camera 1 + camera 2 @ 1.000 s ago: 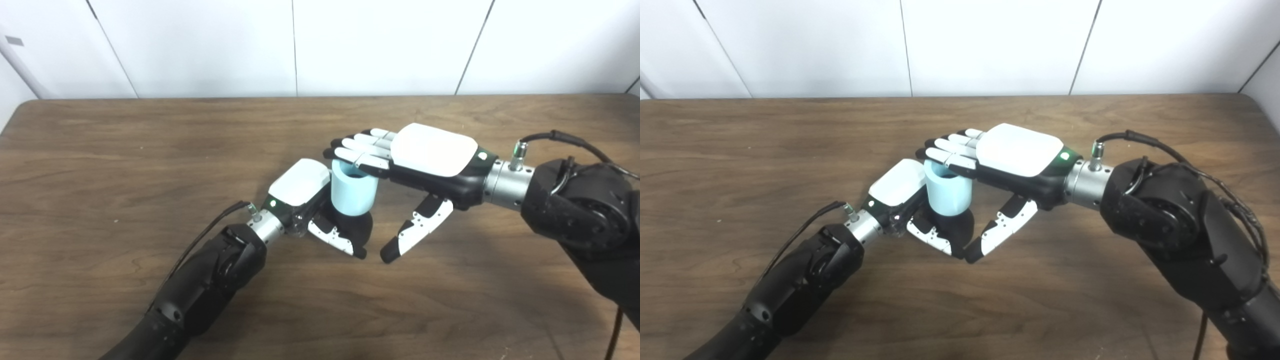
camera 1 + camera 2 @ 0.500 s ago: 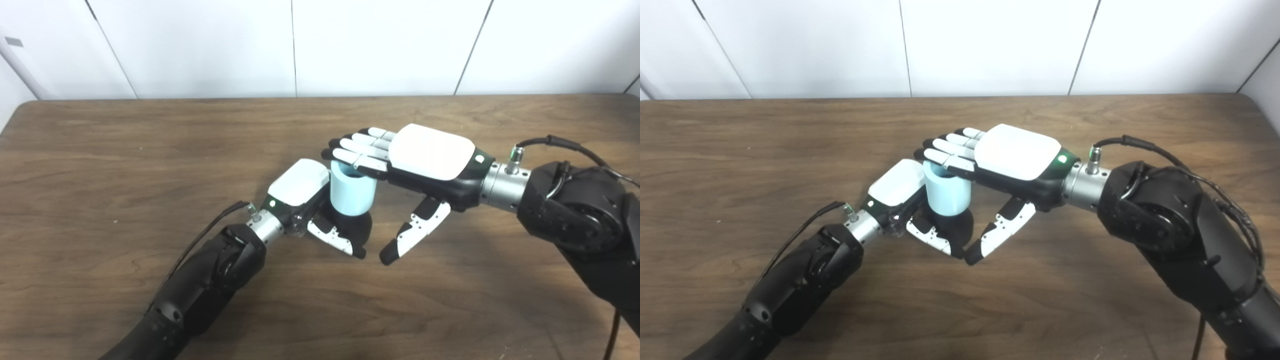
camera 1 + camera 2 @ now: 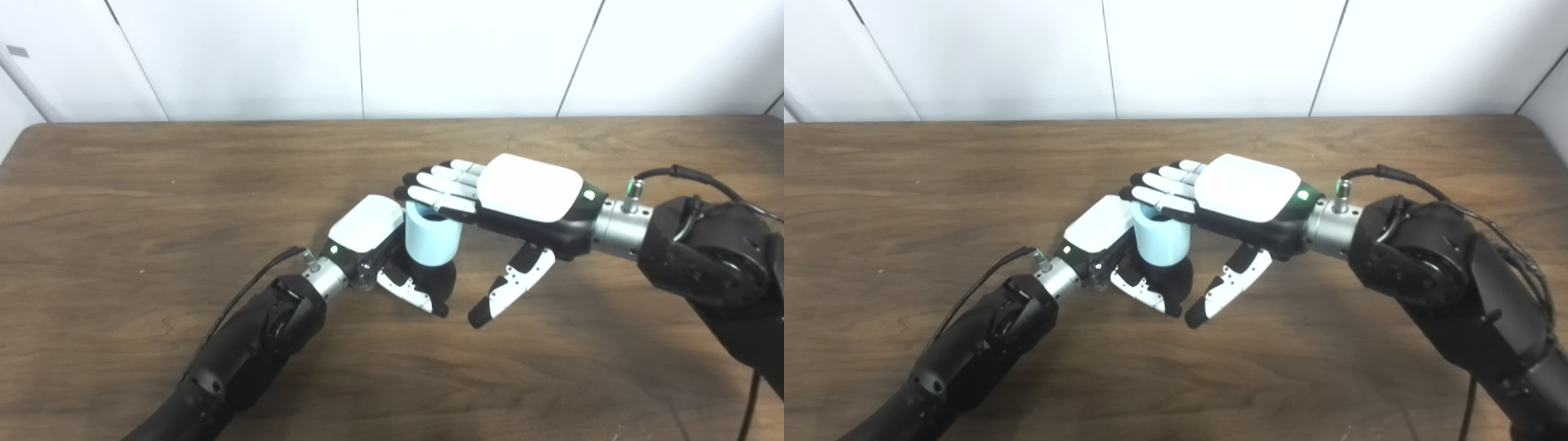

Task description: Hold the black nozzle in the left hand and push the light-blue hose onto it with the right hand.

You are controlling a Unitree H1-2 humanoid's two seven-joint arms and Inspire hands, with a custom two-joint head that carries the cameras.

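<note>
both hands meet at the upright hose (image 3: 432,240): left hand (image 3: 383,251) grips the nozzle (image 3: 442,280) below, right hand (image 3: 490,202) lies flat, fingers together, on top.

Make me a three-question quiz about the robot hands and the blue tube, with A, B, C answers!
1. Where are the right hand's fingers?
A. flat on the table
B. laid across the tube's open top
C. under the left arm

2. What colour is the short tube?
A. light blue
B. red
C. yellow

3. How does the tube stand?
A. lying on its side
B. upright, open end up
C. squashed flat

Answers:
1 B: the right hand has its fingers over the rim of the light-blue hose, thumb hanging apart below.
2 A: the hose is pale blue against the brown wooden table.
3 B: it stands upright on the black nozzle gripped by the left hand.
</note>
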